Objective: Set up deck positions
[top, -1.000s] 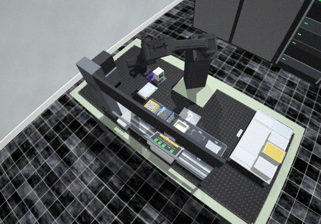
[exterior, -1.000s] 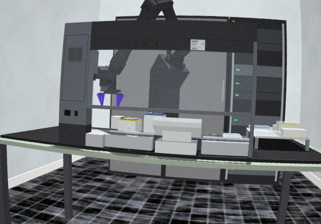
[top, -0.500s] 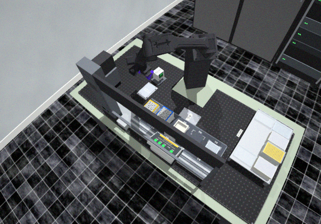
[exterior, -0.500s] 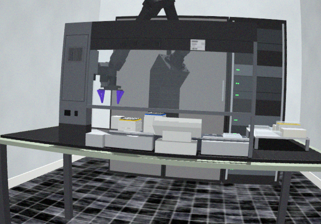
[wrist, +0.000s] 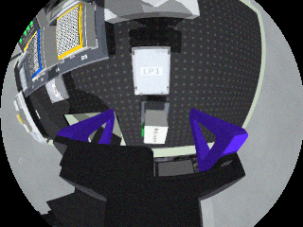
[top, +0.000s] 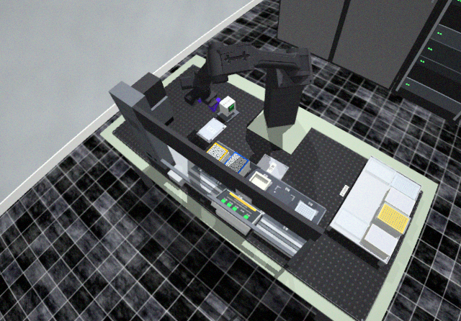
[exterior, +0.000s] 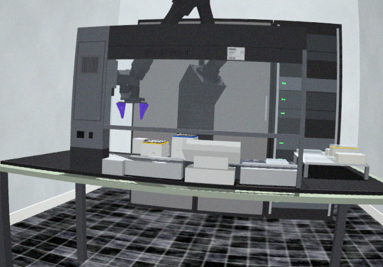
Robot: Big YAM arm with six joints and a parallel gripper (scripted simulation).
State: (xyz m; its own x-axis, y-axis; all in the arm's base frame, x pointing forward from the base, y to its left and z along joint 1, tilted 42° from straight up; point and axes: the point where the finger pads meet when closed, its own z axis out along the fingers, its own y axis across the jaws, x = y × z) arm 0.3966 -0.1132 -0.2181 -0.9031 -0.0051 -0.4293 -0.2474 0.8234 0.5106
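Note:
My gripper (top: 207,103) is open and empty, with its purple fingers pointing down; it also shows in the exterior view (exterior: 132,111). It hangs well above the table, just beside the white READY box with the green button (top: 227,105). In the wrist view the box (wrist: 154,128) lies below and between my fingers. Beyond it is the pale LP1 pad (wrist: 151,71) (top: 211,129), its letters showing. I cannot tell whether a lid lies on it. Along the deck stand a yellow tip rack (top: 217,150), a blue tip rack (top: 236,162), an open reservoir (top: 259,180), an empty position (top: 284,193) and a well plate (top: 305,210).
The dark gantry beam (top: 223,168) runs along the deck's front. A grey nest (top: 274,169) lies behind the reservoir. The shelf (top: 376,206) at the right holds a yellow rack (top: 392,217) and several white covered items. The arm's base (top: 282,101) stands behind the deck.

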